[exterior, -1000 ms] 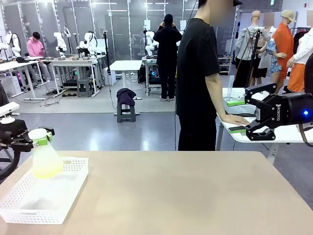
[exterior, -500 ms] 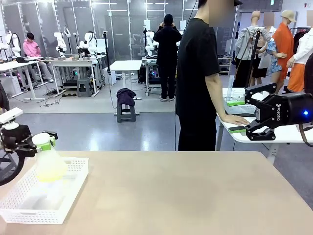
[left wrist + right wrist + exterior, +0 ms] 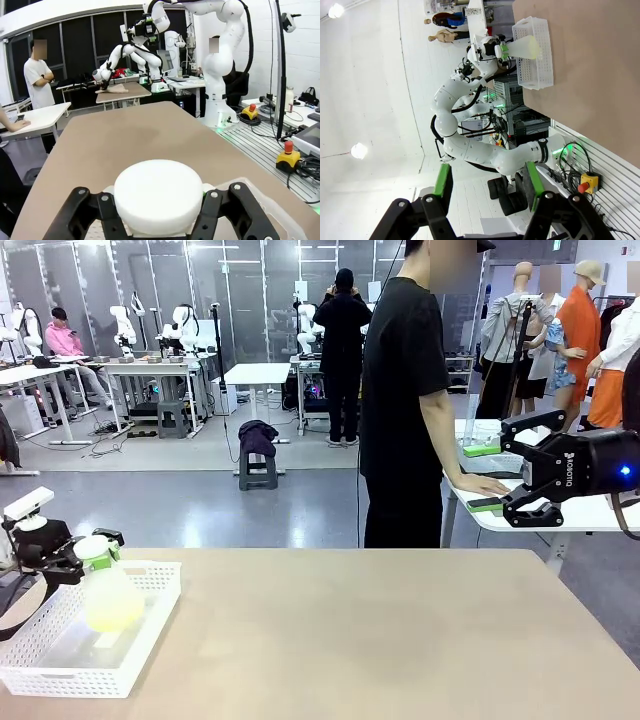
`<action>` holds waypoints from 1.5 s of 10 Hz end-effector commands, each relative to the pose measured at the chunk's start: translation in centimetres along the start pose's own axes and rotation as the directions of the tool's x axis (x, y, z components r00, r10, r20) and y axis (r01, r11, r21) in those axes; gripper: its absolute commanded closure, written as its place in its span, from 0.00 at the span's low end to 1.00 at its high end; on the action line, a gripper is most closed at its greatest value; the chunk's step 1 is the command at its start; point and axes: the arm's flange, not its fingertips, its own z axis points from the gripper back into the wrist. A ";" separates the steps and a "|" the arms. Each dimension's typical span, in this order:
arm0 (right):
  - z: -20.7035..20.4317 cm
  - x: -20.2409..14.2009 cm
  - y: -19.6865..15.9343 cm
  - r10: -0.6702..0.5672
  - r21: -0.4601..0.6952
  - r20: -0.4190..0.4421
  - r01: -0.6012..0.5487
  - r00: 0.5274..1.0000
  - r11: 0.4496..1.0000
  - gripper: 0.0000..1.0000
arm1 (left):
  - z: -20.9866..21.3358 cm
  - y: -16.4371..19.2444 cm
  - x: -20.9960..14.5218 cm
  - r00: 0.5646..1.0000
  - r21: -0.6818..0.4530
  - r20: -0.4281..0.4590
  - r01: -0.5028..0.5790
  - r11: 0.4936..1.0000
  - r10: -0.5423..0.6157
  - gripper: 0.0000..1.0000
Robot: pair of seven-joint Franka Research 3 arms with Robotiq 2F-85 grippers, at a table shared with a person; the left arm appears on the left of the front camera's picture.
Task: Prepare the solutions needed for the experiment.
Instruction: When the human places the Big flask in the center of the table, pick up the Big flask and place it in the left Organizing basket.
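Observation:
A frosted conical flask point(image 3: 112, 602) holds a little pale yellow-green solution. It stands upright inside the white mesh basket point(image 3: 150, 615) at the table's left front. My left gripper point(image 3: 82, 558) is shut on the flask's neck, just under its white top point(image 3: 157, 195), and black fingers point(image 3: 107, 212) flank that top in the left wrist view. Whether the flask's base touches the basket floor is unclear. My right gripper point(image 3: 527, 478) hangs open and empty above the table's far right edge. The right wrist view shows its green pads point(image 3: 443, 180) apart, with the flask point(image 3: 526, 46) and basket point(image 3: 542, 60) far off.
A person in black point(image 3: 405, 400) stands beyond the far edge, one hand point(image 3: 482, 484) resting on a side table to the right. The tan tabletop point(image 3: 380, 640) stretches bare from the basket to the right edge.
My left gripper has come down and slightly right with the flask, lowering it from above the basket into it. The right arm has stayed still.

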 end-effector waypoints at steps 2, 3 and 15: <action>0.0 -0.1 0.2 0.008 0.006 0.000 -0.008 1.000 1.000 0.28 | 0.1 0.3 -1.1 0.999 -0.043 -0.032 -0.020 0.999 0.019 0.80; 0.0 -0.1 0.2 0.008 0.006 0.000 -0.008 1.000 1.000 0.28 | -0.1 0.4 -1.8 0.999 -0.059 -0.025 -0.028 0.998 0.027 0.80; 0.0 -0.1 0.2 0.008 0.006 0.000 -0.008 1.000 1.000 0.28 | 1.8 0.4 -1.4 0.998 -0.078 -0.024 -0.064 0.995 0.063 0.00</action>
